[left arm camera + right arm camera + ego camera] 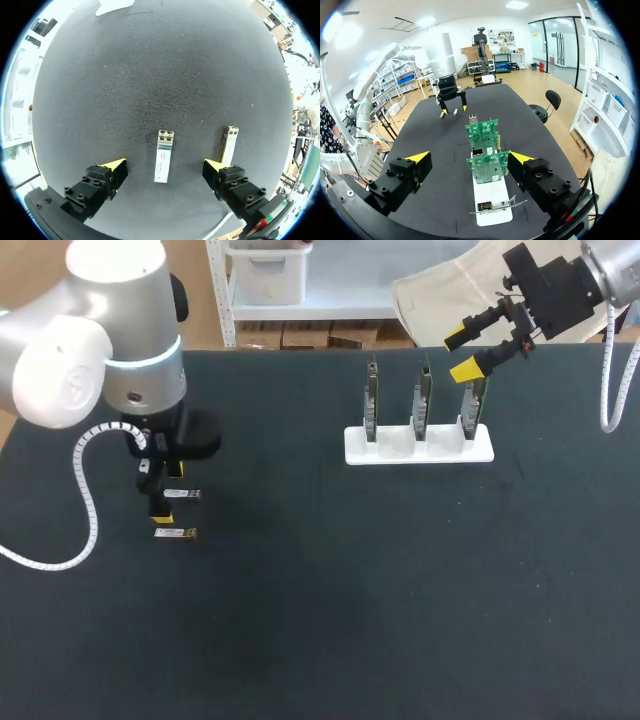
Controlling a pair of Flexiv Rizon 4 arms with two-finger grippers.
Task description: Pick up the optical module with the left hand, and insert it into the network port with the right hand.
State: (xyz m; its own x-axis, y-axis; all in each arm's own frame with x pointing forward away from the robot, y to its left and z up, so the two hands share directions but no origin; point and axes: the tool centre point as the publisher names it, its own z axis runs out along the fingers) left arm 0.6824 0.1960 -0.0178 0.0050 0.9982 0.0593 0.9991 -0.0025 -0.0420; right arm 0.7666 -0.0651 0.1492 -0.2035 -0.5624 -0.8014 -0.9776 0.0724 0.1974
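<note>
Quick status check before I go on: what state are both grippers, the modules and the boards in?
Left gripper: open, straddling one module.
Module between the fingers: flat on the table, not gripped.
Second module: flat on the table, outside the fingers.
Right gripper: open, empty, by the top of the end board.
Boards: three, upright in the white stand.

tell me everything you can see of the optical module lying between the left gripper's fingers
The optical module is a slim, silvery, metal-looking bar with a pale label along its top and two small openings at the end facing away from the gripper. It lies flat on the dark table, lengthwise between the open fingers of the left gripper, touching neither. A second module lies roughly parallel, by one finger.
</note>
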